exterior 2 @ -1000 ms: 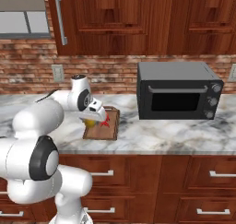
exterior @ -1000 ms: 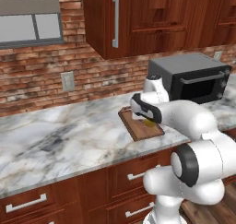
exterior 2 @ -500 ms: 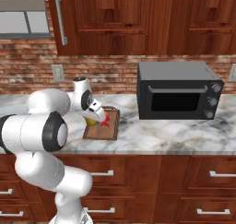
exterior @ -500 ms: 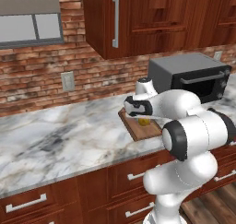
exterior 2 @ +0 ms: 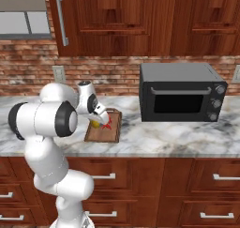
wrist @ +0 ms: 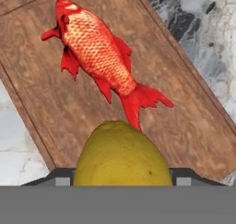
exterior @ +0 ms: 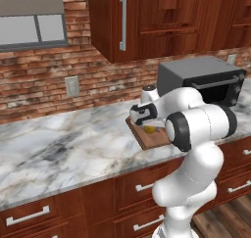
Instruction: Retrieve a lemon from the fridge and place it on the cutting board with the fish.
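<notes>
Claw over the board, clamped on the lemon at lower centre of the hand view, fish lying on board just beyond it, marble tabletop beneath, microwave at right

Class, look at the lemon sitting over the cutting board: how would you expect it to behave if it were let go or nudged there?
The lemon is rounded and smooth, so it would probably roll if nudged. The cutting board looks flat, with only a low rim, which might not stop it. The fish lies just beyond the lemon and might block a roll that way.
</notes>
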